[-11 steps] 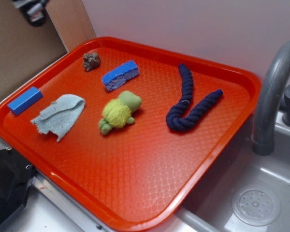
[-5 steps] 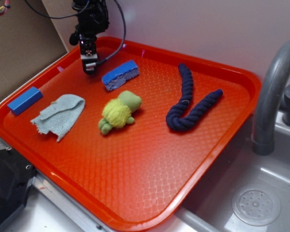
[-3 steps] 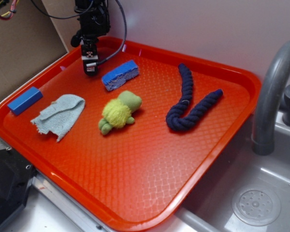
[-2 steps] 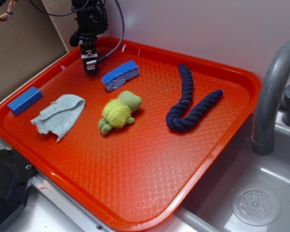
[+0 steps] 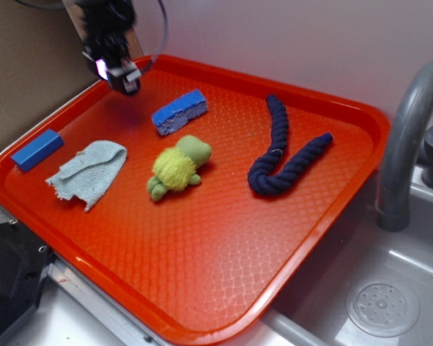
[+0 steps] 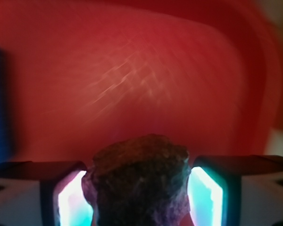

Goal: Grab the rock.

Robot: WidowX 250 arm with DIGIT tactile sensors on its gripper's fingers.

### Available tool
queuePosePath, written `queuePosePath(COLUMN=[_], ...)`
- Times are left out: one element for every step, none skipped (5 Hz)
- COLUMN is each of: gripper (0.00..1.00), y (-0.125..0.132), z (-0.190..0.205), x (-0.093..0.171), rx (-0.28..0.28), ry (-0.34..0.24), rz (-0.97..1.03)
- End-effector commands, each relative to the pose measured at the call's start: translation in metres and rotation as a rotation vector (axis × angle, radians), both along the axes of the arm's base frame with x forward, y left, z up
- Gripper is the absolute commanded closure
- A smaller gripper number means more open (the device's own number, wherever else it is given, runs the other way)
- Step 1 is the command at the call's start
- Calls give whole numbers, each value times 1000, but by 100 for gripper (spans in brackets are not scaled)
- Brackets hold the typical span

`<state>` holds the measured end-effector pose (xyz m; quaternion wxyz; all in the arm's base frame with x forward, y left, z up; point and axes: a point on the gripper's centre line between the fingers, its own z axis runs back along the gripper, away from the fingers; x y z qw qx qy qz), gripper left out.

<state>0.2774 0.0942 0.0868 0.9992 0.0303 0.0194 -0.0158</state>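
Note:
In the wrist view the rock (image 6: 139,179), dark grey-brown and lumpy, fills the gap between the two lit fingers (image 6: 70,200) of my gripper (image 6: 139,200), which is shut on it. The red tray floor (image 6: 146,80) lies blurred beneath, apart from the rock. In the exterior view the gripper (image 5: 125,81) hangs above the tray's far left corner, up and left of the blue sponge (image 5: 180,112). There the rock itself cannot be made out between the fingers, and its former spot on the tray is bare.
On the red tray (image 5: 202,274) lie a green-yellow plush turtle (image 5: 179,167), a grey cloth (image 5: 89,170), a blue block (image 5: 37,149) and a navy rope (image 5: 281,151). A grey faucet (image 5: 408,137) and sink (image 5: 382,306) stand to the right. Cardboard and a wall rise behind.
The gripper came down over the rock beside the sponge and shut on it. Since 0.4 s ago it has risen and shifted left, carrying the rock off the tray.

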Motion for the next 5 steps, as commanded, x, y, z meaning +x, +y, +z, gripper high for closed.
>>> queuePosePath(gripper=[100, 100, 100, 100, 100], y=[-67, -89, -100, -104, -93], z=[78, 99, 132, 150, 148], x=[-32, -31, -22, -15, -5], rx=[53, 93, 66, -2, -53], ry=[7, -21, -137, -228, -188], rz=[246, 227, 196, 156, 176])
